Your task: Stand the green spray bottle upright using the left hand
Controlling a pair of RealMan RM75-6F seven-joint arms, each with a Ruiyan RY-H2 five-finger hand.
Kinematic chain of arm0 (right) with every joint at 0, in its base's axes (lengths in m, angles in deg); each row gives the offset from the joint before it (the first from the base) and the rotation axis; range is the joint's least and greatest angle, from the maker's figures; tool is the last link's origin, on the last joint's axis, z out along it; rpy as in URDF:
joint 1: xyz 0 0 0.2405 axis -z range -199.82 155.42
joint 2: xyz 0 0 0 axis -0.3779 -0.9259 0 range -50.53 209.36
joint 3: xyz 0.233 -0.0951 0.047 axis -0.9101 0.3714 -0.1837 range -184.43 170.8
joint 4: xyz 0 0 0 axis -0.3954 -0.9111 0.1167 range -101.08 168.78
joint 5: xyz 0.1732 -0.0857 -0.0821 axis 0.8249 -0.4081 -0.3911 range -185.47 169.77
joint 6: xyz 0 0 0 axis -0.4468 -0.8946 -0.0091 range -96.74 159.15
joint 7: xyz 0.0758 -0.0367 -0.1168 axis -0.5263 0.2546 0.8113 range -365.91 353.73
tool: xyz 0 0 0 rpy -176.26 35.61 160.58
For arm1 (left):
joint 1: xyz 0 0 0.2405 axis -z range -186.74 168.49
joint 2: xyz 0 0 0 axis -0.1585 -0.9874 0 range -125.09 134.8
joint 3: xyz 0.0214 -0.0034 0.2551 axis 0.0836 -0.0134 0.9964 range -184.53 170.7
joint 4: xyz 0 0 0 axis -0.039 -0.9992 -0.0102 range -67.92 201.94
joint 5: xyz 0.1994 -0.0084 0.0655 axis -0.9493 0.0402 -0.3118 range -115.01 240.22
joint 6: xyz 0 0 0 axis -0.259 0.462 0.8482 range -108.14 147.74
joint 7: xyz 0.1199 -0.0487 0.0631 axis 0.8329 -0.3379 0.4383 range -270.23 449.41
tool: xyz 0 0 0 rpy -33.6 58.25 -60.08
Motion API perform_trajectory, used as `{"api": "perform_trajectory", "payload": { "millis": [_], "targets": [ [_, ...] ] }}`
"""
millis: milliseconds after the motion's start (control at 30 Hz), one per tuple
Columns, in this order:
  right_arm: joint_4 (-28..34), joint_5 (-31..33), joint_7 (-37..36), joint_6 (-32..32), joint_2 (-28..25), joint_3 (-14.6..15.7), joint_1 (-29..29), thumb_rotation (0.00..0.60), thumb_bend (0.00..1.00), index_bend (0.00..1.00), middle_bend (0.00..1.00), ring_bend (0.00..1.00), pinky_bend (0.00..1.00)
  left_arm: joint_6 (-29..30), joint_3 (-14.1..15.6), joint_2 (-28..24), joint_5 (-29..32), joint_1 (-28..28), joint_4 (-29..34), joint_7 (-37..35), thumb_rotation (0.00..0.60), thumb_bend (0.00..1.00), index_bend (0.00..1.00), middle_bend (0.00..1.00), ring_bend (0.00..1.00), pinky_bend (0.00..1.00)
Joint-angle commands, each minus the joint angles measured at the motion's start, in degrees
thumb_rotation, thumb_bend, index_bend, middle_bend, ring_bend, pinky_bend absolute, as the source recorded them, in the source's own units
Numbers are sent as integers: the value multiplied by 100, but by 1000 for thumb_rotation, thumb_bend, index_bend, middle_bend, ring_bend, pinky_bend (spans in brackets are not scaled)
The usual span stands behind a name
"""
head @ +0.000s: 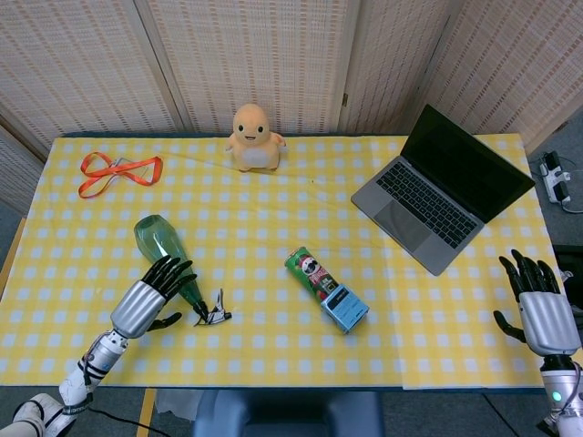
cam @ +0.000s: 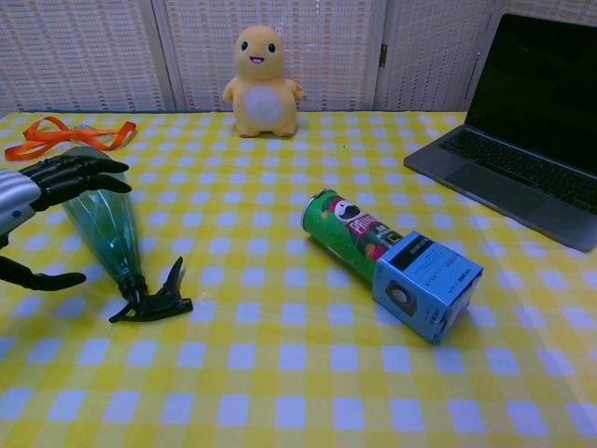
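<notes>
The green spray bottle (head: 167, 251) (cam: 107, 227) lies on its side on the yellow checked cloth, its black trigger nozzle (head: 212, 314) (cam: 154, 301) pointing toward the front edge. My left hand (head: 149, 298) (cam: 37, 201) hovers open over the bottle's middle, fingers spread above the body and thumb below on the near side; no grip shows. My right hand (head: 545, 309) stays open off the table's right front corner, far from the bottle.
A green Pringles can (head: 311, 274) (cam: 353, 233) lies beside a blue box (head: 344, 309) (cam: 426, 284) at the centre front. An open laptop (head: 444, 187) (cam: 528, 121) sits at the right, an orange plush toy (head: 254, 137) (cam: 262, 82) at the back, an orange lanyard (head: 117, 172) (cam: 63, 136) at the back left.
</notes>
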State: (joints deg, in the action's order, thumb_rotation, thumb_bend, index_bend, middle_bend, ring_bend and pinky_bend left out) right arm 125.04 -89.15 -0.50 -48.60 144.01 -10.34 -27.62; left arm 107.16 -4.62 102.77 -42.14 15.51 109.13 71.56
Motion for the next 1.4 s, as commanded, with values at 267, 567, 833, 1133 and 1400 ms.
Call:
{"api": "perform_trajectory", "payload": {
  "millis": [267, 567, 833, 1133, 1400],
  "targets": [
    [39, -73, -99, -72, -59, 15, 28, 600, 327, 0, 0, 0, 0, -126, 119, 431, 69, 194, -589, 10, 600, 173, 175, 64, 0, 70],
    [19, -166, -264, -122, -131, 46, 60, 600, 327, 0, 0, 0, 0, -361, 165, 664, 222, 297, -838, 65, 600, 174, 185, 62, 0, 62],
    [54, -219, -310, -279, -164, 51, 138, 600, 326, 0, 0, 0, 0, -465, 36, 1046, 418, 488, -1001, -241, 600, 178, 196, 62, 0, 55],
    [41, -300, -492, -532, -260, 89, 311, 600, 327, 0, 0, 0, 0, -646, -188, 1623, 679, 806, -1462, -543, 600, 179, 192, 62, 0, 49],
    [12, -359, -646, -556, -328, 111, 348, 600, 327, 0, 0, 0, 0, -685, -492, 1983, 944, 1165, -1794, -427, 600, 180, 205, 62, 0, 3]
  ]
}}
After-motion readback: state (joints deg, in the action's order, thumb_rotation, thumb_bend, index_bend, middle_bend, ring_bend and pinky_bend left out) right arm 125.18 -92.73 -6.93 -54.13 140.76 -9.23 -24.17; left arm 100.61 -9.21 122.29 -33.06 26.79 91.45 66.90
